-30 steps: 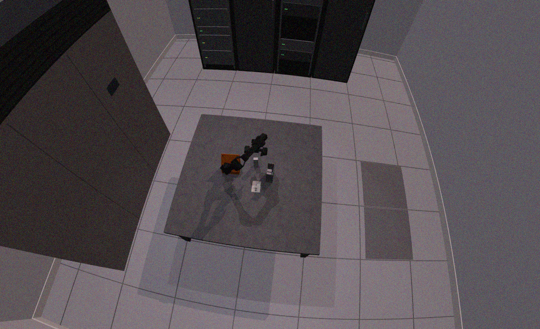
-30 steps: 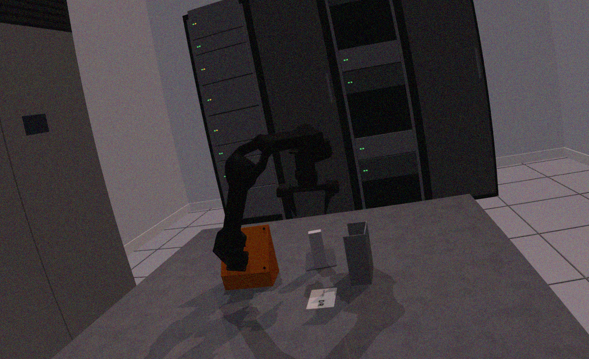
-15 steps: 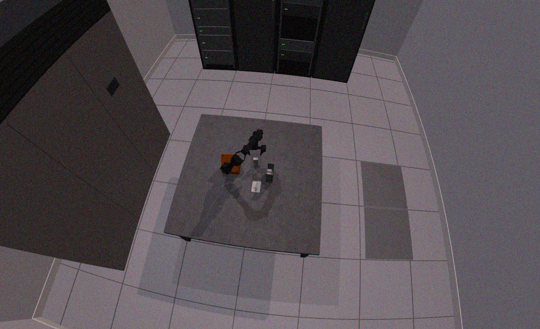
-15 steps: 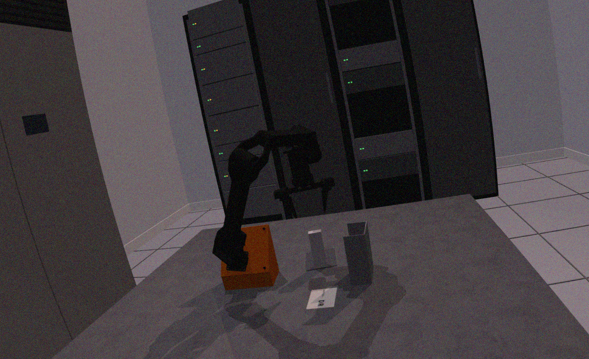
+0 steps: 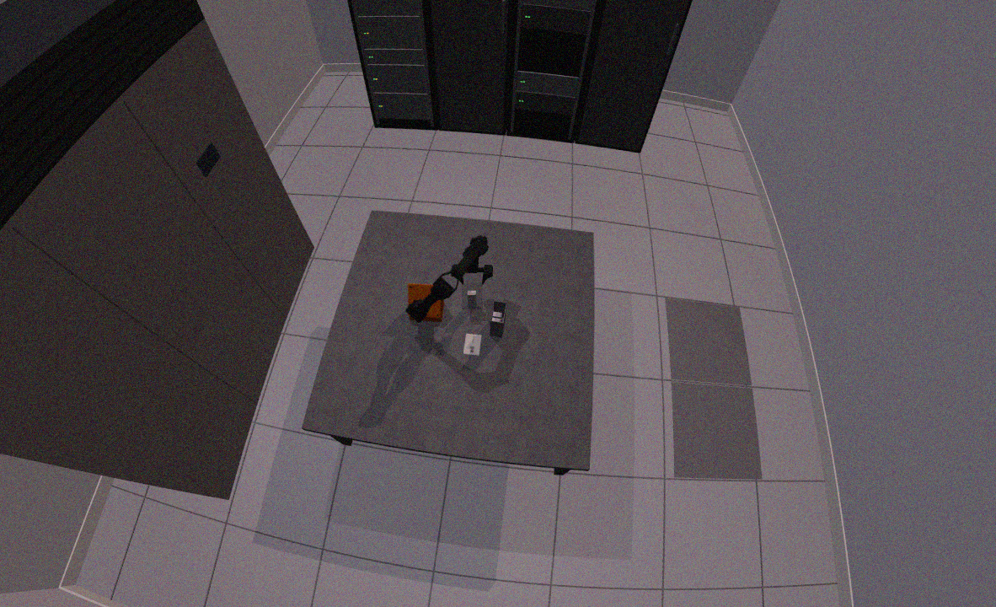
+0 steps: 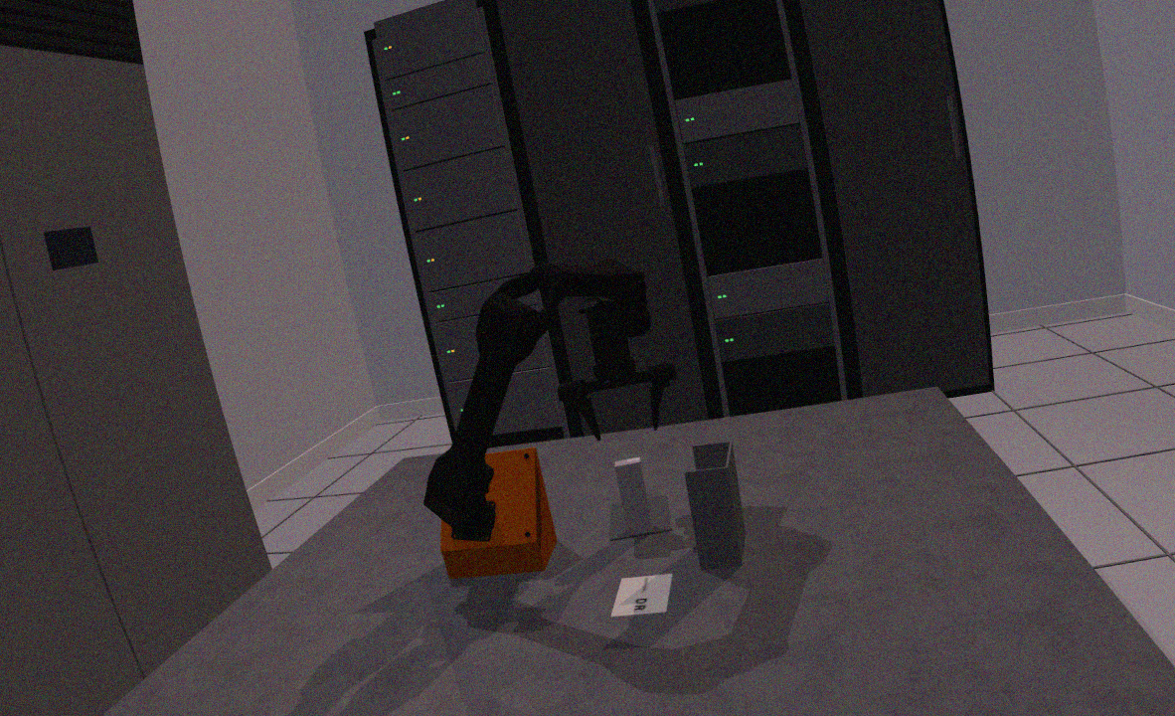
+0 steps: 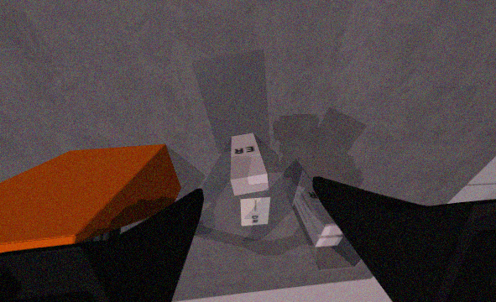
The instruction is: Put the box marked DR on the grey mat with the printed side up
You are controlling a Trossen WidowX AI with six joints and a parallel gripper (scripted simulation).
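A white box stands upright on the grey mat, near one edge. Its side facing away from the exterior camera reads ER in the wrist view; its other sides' print cannot be read. The tall grey bin stands to its right. White box tops show inside, seemingly two; part of a printed letter shows, unreadable behind a finger. My gripper is open and empty, above and slightly behind the ER box, touching nothing.
A flat white card printed DR lies on the table in front of the mat. The orange block under my arm's base is left of the mat. Server racks stand behind the table.
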